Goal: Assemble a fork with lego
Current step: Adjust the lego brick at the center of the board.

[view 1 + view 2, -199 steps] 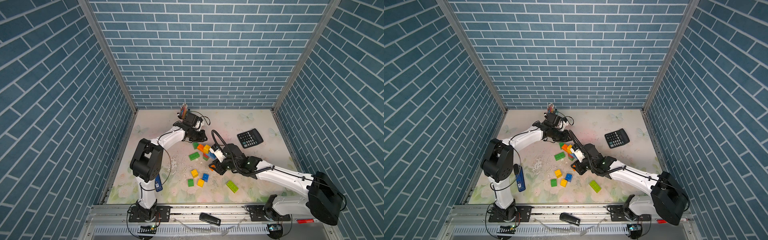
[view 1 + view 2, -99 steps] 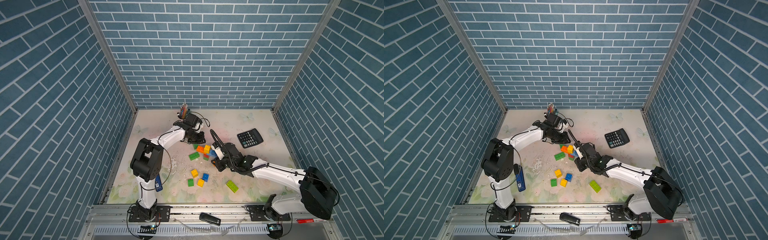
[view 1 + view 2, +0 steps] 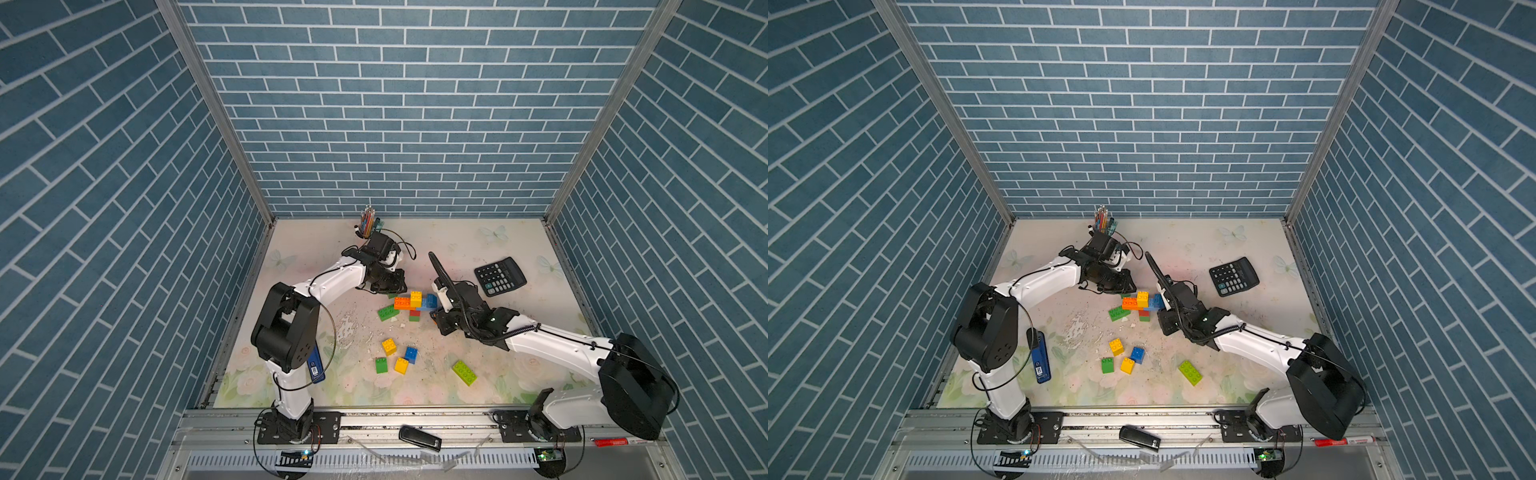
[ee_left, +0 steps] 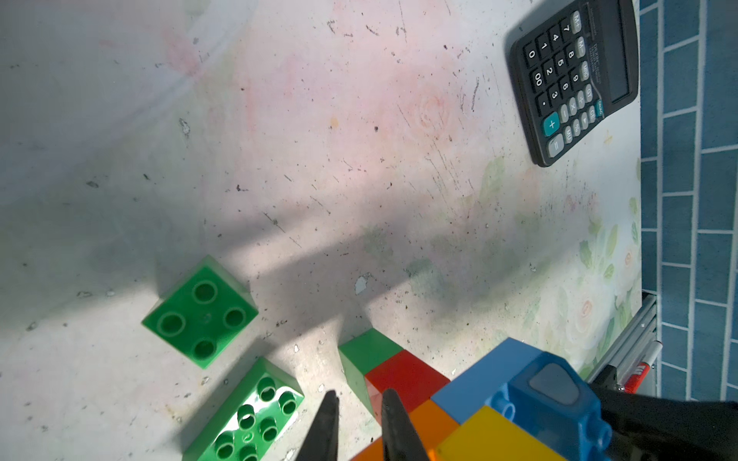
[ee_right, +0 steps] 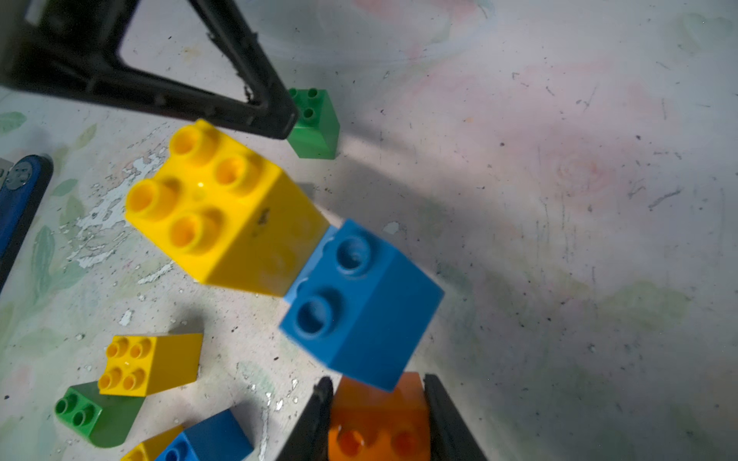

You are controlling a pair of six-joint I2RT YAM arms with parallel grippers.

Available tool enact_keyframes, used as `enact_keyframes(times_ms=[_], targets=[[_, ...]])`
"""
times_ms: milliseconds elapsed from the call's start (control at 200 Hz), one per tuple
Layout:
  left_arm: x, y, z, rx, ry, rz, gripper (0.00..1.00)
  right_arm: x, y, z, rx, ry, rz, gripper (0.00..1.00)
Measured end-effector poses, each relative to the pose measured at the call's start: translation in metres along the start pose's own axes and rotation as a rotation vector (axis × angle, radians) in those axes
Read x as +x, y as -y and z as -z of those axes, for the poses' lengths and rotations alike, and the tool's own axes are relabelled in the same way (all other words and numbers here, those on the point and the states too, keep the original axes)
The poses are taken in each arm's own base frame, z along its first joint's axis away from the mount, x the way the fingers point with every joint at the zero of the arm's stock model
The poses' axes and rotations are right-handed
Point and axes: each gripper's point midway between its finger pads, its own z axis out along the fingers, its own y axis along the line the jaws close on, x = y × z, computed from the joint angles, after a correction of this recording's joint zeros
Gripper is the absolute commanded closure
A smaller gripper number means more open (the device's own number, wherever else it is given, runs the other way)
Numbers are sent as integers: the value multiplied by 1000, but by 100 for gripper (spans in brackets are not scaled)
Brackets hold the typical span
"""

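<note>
Blue brick-patterned walls (image 3: pixel 395 104) on three sides of a pale floral tabletop (image 3: pixel 498 237), scuffed and chipped near the middle. Two white-and-black arms extending in from the near rail (image 3: pixel 415 420): left arm (image 3: pixel 332 280) bent toward the far middle, right arm (image 3: pixel 552 345) stretched low across the table. Black calculator (image 3: pixel 500 275) flat toward the far right, well apart from every brick. Left gripper (image 4: pixel 359 403) low beside the lego cluster (image 3: pixel 415 305), jaws drawn together with only a sliver between the tips and nothing held. Right gripper (image 5: pixel 378 395) on the cluster's opposite side, jaws clamped on an orange brick (image 5: pixel 379 421) just beside the blue brick (image 5: pixel 359 303); cannot tell whether those two touch. Upright near the table's middle, that lego cluster: green at the base, then red, orange and blue side by side, yellow on top. Lime oblong (image 3: pixel 464 372) alone toward the near edge. Green oblong (image 3: pixel 388 312) just beside the cluster, green square (image 4: pixel 199 311) near it by the left gripper. Grouped nearer the rail, apart from the cluster: yellow square (image 3: pixel 389 345), blue square (image 3: pixel 411 354), small green brick (image 3: pixel 381 365), second yellow square (image 3: pixel 401 365).
</note>
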Motion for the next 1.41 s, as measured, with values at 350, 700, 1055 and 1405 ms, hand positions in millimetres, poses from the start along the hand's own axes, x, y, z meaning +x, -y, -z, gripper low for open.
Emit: enact_keyframes(times_ms=[350, 700, 1055, 1405], targets=[[22, -2, 13, 3, 5, 24, 78, -11, 23, 0, 26, 28, -85, 100], [42, -4, 15, 5, -9, 43, 78, -20, 32, -5, 10, 52, -136, 100], [56, 7, 11, 22, -16, 45, 78, -37, 39, -10, -10, 78, -181, 100], [75, 26, 0, 36, -36, 29, 78, -40, 34, -20, -72, 71, -191, 100]])
